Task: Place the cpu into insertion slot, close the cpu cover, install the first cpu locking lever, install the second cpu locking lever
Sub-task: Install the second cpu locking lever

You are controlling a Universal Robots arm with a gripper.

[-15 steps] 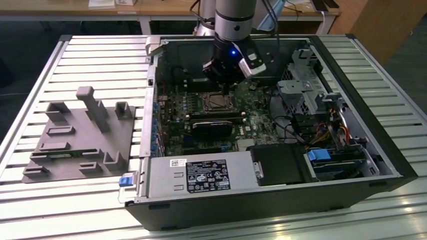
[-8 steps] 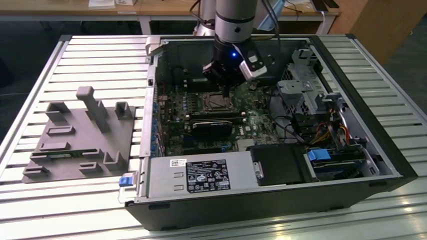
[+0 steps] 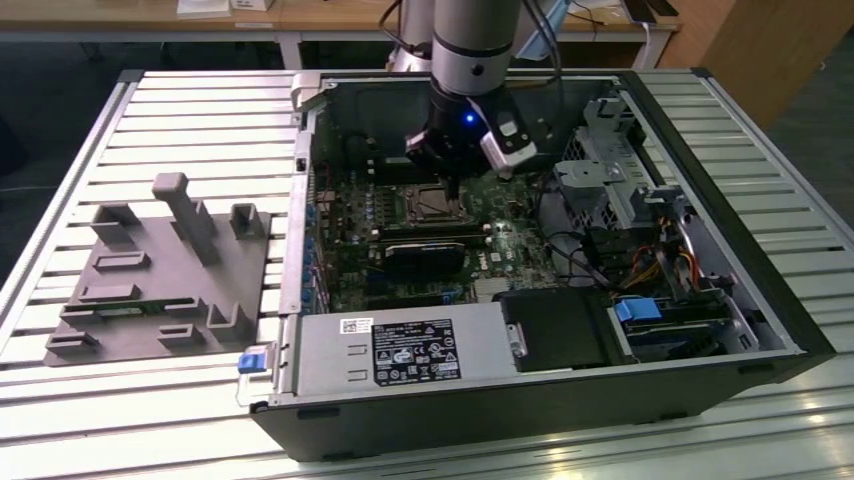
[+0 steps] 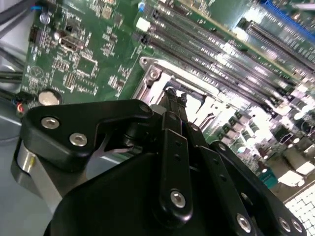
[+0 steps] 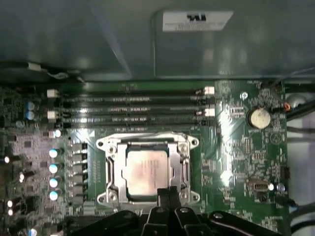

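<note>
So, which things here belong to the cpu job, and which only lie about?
Job:
- cpu, in the insertion slot
- cpu cover, down around it
- tool, at the socket's edge

Lying about:
- grey fixture block
- power supply
- coin battery

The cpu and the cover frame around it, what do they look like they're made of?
The cpu: a dull silver-grey top, apparently brushed metal, with a soft matte sheen. The cpu cover: thin bright silver frame, likely stamped sheet metal, given its sharp glints and folded edges. Both are judged by look alone.
</note>
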